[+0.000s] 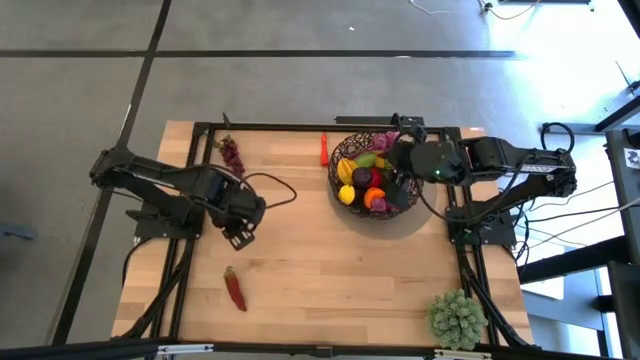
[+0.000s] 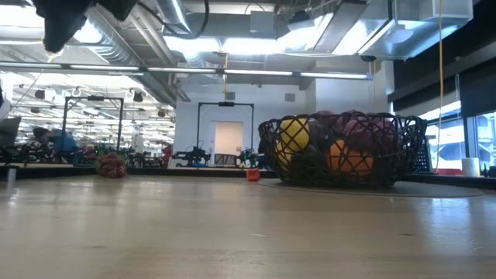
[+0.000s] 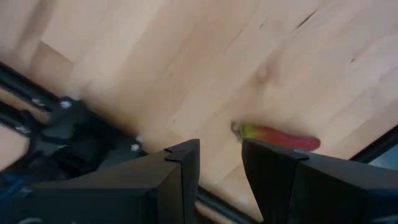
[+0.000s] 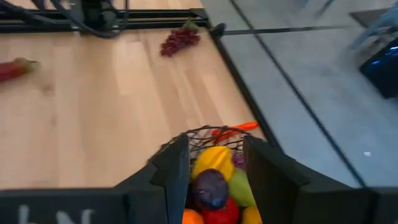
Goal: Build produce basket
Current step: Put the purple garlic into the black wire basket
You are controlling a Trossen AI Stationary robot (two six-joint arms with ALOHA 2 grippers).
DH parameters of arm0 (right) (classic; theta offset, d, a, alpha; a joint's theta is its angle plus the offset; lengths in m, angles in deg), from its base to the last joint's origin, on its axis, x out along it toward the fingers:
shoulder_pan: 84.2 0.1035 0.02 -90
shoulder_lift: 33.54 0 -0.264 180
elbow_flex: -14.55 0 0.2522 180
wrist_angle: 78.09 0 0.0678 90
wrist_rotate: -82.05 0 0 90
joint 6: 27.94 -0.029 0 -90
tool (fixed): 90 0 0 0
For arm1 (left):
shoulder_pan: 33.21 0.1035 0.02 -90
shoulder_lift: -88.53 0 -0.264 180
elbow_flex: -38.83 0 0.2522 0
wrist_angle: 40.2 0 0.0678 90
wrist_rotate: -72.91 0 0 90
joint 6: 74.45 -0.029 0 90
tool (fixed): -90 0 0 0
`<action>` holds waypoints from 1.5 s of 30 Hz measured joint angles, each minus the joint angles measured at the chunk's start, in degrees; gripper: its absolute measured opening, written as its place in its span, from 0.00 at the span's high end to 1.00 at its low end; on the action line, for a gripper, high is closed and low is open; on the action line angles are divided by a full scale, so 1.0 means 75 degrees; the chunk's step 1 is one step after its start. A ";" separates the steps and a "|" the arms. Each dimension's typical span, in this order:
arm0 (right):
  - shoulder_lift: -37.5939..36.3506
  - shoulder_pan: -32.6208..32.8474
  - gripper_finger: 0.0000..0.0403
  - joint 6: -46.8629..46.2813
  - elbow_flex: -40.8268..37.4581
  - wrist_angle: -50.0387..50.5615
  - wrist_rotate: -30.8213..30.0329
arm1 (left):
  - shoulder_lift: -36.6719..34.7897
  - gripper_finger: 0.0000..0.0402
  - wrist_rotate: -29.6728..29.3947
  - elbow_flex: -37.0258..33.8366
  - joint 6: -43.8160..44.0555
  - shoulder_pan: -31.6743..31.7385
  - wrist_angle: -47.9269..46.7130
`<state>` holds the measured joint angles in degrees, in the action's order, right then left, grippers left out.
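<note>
A wooden desk seen from above, two dark arms reaching in from its left and right edges. Near the left edge, the left pincer hovers over bare wood, its jaws part open with nothing between them. Just toward the front edge lies a red chilli, long, thin and probably light and smooth; a hold across its middle looks safest, since the tapered ends could slip out. Near the back edge, left of centre, sits a bunch of purple grapes, lumpy and likely soft, best taken around the thick part of the cluster. A small orange-red piece lies at the back edge beside the basket. The basket, a round dark wire bowl, stands toward the back right and already holds yellow, orange, red and purple fruit. The right pincer hangs directly over it, jaws part open and empty. At the front right corner sits a spiky green plant ball.
</note>
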<state>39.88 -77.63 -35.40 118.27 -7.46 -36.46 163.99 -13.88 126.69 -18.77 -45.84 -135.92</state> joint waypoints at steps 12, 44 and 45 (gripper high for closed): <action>0.0284 -0.0594 0.63 0.0529 -0.0050 0.0196 0.0092 | -0.0041 0.73 -0.0148 -0.0456 0.0303 -0.0079 0.0821; 0.4574 -0.4462 0.69 0.6197 -0.0052 -0.0320 0.3104 | -0.0085 0.73 -0.0752 -0.0250 0.0104 0.0108 0.1055; 0.4617 -0.4462 0.70 0.6262 -0.0052 -0.0312 0.3103 | -0.0085 0.73 -0.0754 -0.0249 0.0107 0.0147 0.1055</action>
<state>74.51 -111.09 11.57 117.87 -9.81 -13.19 163.36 -19.54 124.82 -17.96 -44.74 -128.01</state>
